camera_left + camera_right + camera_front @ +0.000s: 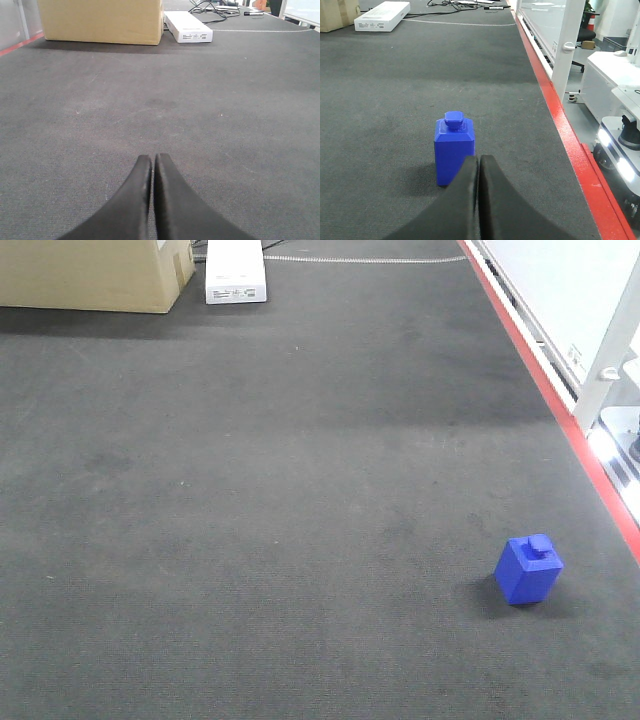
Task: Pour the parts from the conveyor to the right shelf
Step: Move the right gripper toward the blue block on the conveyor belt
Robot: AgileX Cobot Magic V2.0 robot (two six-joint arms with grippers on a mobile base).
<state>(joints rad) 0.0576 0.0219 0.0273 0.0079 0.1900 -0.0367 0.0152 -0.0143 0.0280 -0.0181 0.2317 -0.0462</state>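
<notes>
Part: the blue cube [528, 569] is standing upright on the conveyor [250, 500] with its small stud pointing up. It is sitting in the near-right area of the front view, close to the belt's right edge.
Belt: the dark-grey ribbed surface is filling most of all three views and is carrying the cube and two boxes.
Edge: the red strip [560, 410] is running along the belt's right side, near the cube but apart from it.
Left arm: the left end effector [152, 159] is held well above bare belt, its two black fingers pressing together tip to tip and gripping nothing.
Right arm: the right end effector [479, 160] is likewise closed and empty. Its tips are meeting just right of the cube [454, 150] in the wrist view, one finger overlapping only its lower right edge; whether they are touching it cannot be told.
Far end, left: the cardboard box [90, 275] is resting on the belt.
Far end, middle: the white box [235, 270] is lying flat just beside the cardboard box, on its right.
Background: cables [215, 7] are trailing over the belt behind the white box.
Right side: a white post [567, 47] is standing just beyond the red strip.
</notes>
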